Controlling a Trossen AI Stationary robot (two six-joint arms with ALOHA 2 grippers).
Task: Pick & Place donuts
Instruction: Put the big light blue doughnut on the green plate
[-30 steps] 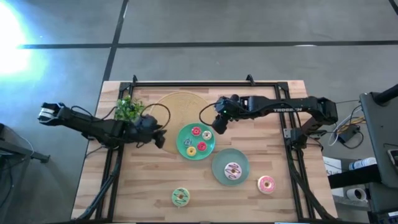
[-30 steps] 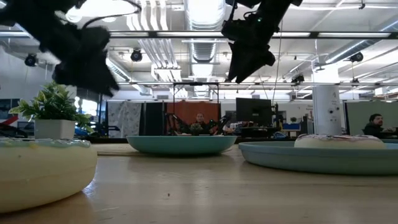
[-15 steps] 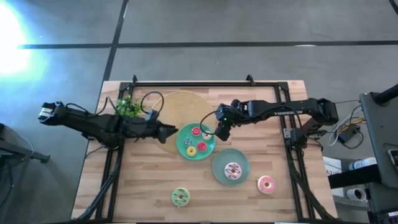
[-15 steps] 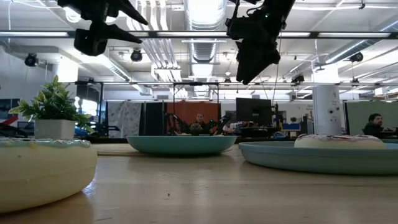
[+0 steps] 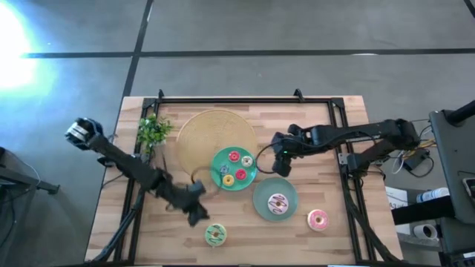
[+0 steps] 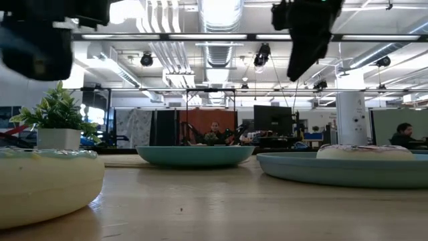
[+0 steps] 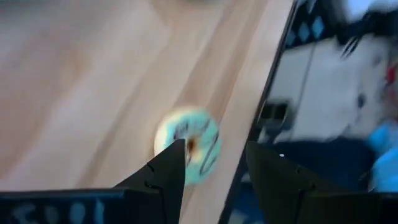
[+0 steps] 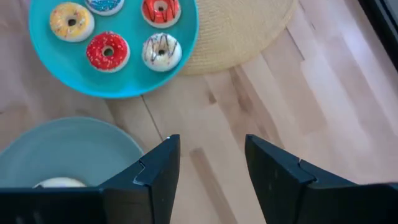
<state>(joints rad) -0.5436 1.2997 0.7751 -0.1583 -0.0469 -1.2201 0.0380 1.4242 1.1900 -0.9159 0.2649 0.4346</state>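
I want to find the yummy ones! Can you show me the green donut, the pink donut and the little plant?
green donut (image 5: 215, 234): high view, on its frosted top, near the table's front edge.
pink donut (image 5: 318, 219): high view, on its pink frosting ring.
little plant (image 5: 152, 129): high view, on its green leaves.

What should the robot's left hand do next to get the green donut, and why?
Probably drop straight down a little over the green donut. The left hand hovers just beside it near the table's front edge, its fingers open with the donut showing between them in the left wrist view, and nothing is held yet. The right hand waits, open, beside the teal plate of small donuts.
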